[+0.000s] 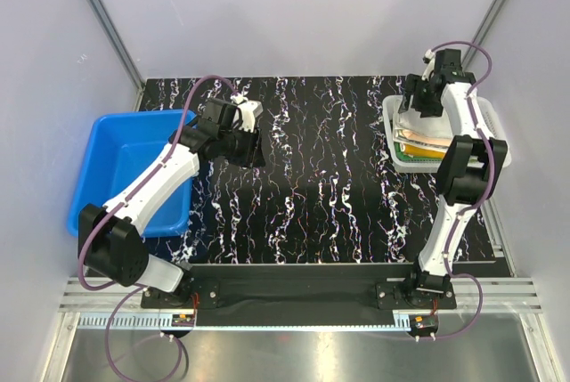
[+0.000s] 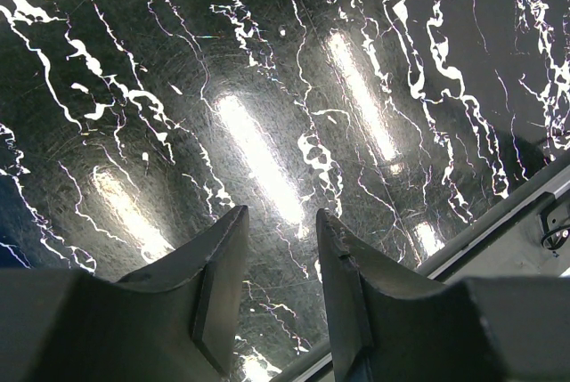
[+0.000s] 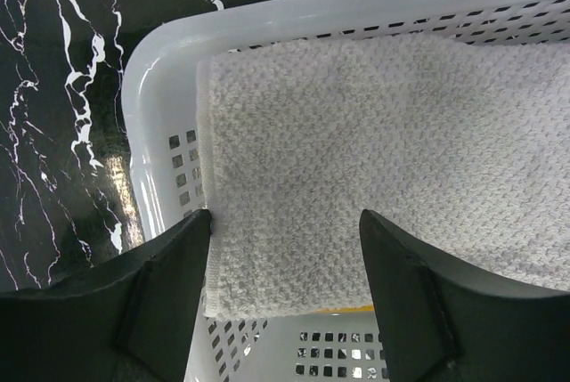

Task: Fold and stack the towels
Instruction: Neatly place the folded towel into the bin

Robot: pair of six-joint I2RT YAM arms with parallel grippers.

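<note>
Over on the right side of the black table (image 1: 312, 186), the towels (image 1: 420, 143) lie stacked in the white basket (image 3: 147, 97) — a whitish towel (image 3: 383, 133) on top. The right gripper (image 3: 285, 222) hangs just above it, jaws wide, holding nothing. The left gripper (image 2: 280, 217) hangs over the table, jaws apart, holding nothing.

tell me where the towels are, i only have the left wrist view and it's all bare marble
Observer: The towels are stacked in the white mesh basket on the far right side, under the right hand.
Operator: what's on top of the stack
Observer: A whitish-beige towel, lying flat.
Operator: is the right hand holding it
Observer: No, its jaws stand open over the towel's edge, gripping nothing.
</note>
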